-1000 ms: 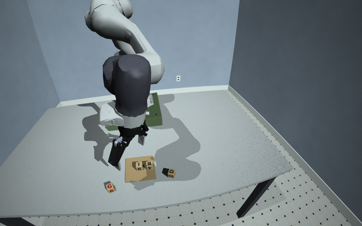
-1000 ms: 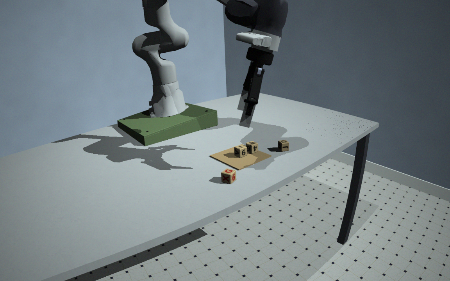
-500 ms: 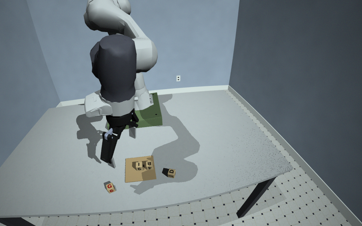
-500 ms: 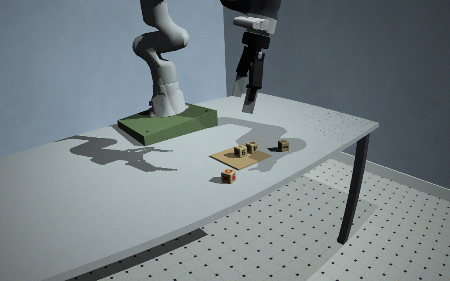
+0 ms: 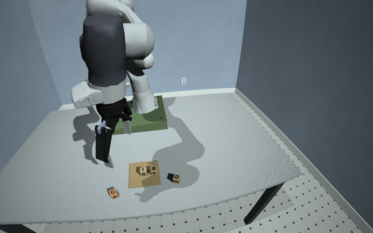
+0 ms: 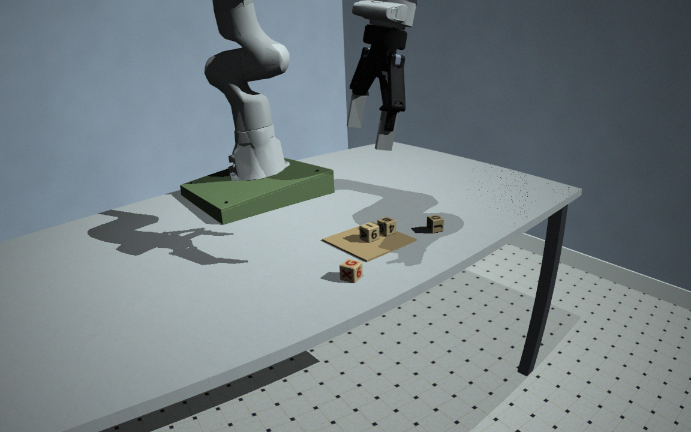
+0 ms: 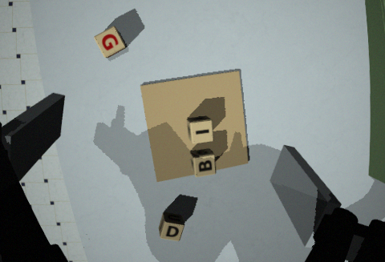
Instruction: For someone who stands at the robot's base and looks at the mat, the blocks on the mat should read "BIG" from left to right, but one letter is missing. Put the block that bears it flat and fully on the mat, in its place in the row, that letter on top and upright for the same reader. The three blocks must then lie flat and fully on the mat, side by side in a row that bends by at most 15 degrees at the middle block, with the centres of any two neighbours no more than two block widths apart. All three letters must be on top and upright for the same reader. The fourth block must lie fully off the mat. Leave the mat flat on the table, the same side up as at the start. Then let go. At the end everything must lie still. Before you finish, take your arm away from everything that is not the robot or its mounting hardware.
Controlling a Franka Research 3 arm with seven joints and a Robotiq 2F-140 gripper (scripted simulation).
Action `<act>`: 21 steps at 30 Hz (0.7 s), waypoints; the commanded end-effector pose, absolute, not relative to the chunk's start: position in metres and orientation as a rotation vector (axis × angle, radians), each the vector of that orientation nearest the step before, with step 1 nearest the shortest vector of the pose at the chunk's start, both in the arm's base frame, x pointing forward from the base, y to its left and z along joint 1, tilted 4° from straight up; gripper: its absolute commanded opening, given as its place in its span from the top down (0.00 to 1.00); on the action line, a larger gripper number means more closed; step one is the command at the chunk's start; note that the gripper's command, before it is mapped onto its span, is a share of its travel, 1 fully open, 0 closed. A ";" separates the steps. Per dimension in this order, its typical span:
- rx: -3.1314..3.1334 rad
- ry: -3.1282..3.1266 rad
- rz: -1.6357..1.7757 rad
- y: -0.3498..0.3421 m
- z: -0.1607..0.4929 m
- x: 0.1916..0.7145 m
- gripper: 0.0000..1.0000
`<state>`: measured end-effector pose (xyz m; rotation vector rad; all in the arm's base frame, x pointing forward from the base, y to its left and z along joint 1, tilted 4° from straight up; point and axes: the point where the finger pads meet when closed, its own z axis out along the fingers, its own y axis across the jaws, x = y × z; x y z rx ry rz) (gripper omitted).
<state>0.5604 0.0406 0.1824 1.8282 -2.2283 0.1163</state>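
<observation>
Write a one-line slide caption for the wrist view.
Open, empty end effector high over the mat holding blocks I and B; G and D lie off it.

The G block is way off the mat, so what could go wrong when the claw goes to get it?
1. The open claw hangs high, so a long descent could miss the G block.
2. B and I sit close together on the mat; setting G beside I could bump them out of line.
3. The G could end up turned or tipped, so it would not read upright.
4. D lies near the mat and could get nudged onto it.
</observation>
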 end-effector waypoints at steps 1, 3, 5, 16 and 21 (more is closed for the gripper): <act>1.976 -2.096 0.075 0.037 0.195 0.560 0.00; 2.002 -2.080 0.068 0.036 0.201 0.561 0.00; 2.028 -2.063 0.061 0.035 0.207 0.562 0.00; 2.174 -1.960 0.028 0.028 0.242 0.567 0.00; 2.238 -1.912 0.016 0.025 0.257 0.568 0.00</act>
